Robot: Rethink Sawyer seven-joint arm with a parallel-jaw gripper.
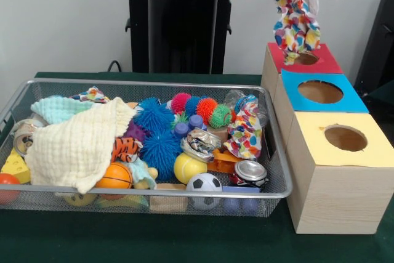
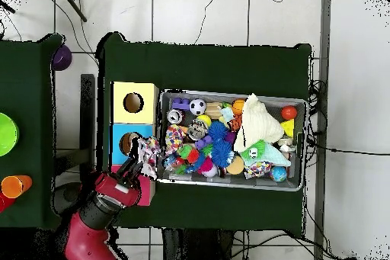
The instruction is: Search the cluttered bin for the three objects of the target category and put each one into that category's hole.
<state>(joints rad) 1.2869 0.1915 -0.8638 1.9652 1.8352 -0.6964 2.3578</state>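
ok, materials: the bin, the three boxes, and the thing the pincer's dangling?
Bin: metal wire mesh, silvery; you can see through its walls.
Boxes: light wood by the grain, maybe veneer; matte red, blue and yellow tops, possibly card.
Dangling cloth: soft printed fabric, multicolour spots, hanging crumpled in folds over the blue box's edge.

You are looking low and close across the table at the wire bin; overhead you are looking straight down from high up (turned half round). Both views are sharing the bin and the hole boxes.
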